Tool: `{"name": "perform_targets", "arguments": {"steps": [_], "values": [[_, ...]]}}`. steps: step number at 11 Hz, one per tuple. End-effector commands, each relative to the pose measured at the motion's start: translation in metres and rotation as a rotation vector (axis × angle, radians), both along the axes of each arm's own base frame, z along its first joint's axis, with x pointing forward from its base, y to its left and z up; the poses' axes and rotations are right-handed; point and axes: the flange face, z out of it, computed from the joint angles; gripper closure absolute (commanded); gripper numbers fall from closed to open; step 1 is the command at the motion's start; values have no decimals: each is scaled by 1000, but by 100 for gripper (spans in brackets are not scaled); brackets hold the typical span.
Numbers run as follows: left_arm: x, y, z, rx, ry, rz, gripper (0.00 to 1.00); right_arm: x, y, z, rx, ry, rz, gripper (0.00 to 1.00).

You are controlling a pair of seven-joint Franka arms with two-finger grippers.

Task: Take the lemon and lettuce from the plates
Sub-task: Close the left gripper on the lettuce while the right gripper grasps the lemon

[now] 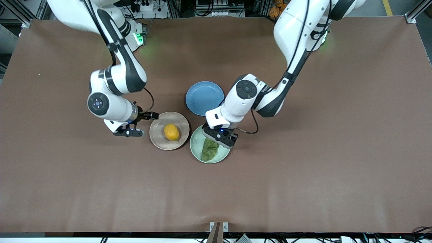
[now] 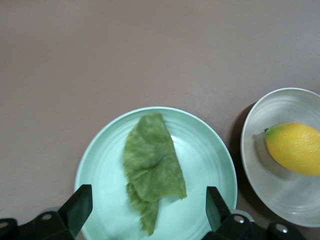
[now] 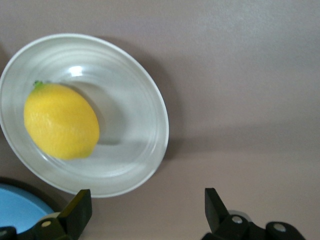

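Note:
The yellow lemon (image 1: pixel 171 132) lies on the beige-pink plate (image 1: pixel 158 135); it also shows in the right wrist view (image 3: pixel 61 121) and the left wrist view (image 2: pixel 295 148). The dark-green lettuce (image 1: pixel 209 149) lies on the mint-green plate (image 1: pixel 195 150), seen close in the left wrist view (image 2: pixel 152 167). My left gripper (image 1: pixel 220 136) is open and hovers over the mint plate (image 2: pixel 210 160), its fingers either side of the leaf's end. My right gripper (image 1: pixel 130 132) is open and empty over bare table beside the beige plate (image 3: pixel 140 130), toward the right arm's end.
An empty blue plate (image 1: pixel 204 98) sits farther from the front camera than the two other plates, close to the left arm's wrist. A corner of it shows in the right wrist view (image 3: pixel 20 207). Brown table (image 1: pixel 303 168) surrounds the plates.

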Motion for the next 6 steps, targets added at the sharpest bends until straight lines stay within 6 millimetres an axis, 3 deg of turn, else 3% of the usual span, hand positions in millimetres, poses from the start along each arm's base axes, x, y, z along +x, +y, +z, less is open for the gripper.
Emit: {"name": "perform_targets", "arguments": {"steps": [1, 3, 5, 6], "values": [[-4, -14, -31, -27, -35, 7, 0, 20, 14, 2, 48, -5, -37, 0], [-7, -13, -54, -16, -38, -2, 0, 26, 9, 2, 49, -10, -47, 0], [-9, -13, -67, -11, -60, -15, 0, 37, -23, 6, 50, -10, -82, 0], [-10, -12, -75, -6, -55, -16, 0, 34, -29, 5, 47, 22, -85, 0]]}}
